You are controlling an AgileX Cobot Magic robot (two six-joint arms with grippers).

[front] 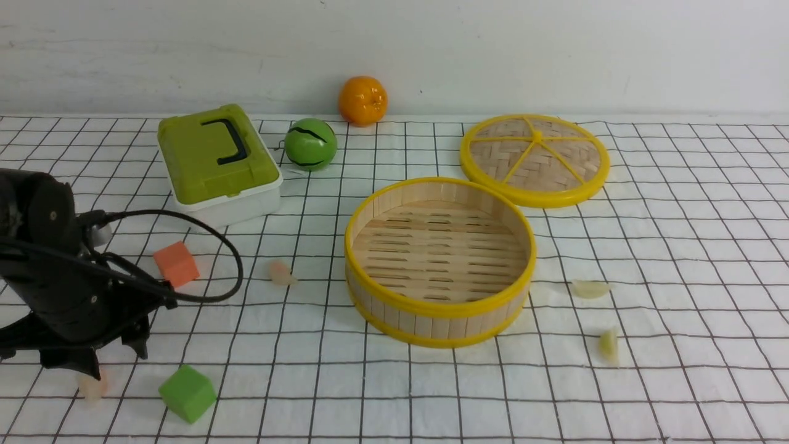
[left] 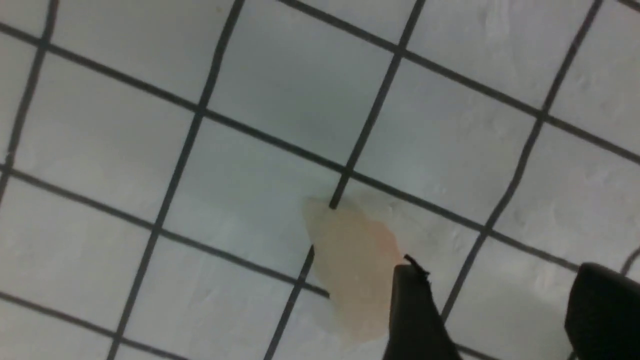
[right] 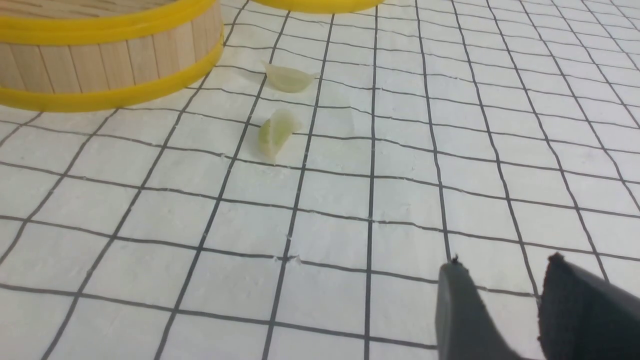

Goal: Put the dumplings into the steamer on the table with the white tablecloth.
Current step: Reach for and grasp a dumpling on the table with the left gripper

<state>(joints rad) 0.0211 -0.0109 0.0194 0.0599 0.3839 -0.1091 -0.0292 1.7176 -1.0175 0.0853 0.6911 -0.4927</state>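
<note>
At the near left corner of the table (front: 678, 246), your left gripper (left: 500, 280) hangs low over a pink dumpling (left: 355, 270). Its jaws are spread wide and empty, and the dumpling lies against the outside of one finger, not between them. The steamer (front: 439, 311) stands empty mid-table. A second pink dumpling (front: 282, 272) lies to its left and two yellow-green dumplings (front: 590, 288) to its right. Your right gripper (right: 504, 270) is partly open, holding nothing. This looks like the first pickup: shift until the jaws straddle the dumpling, then close.
</note>
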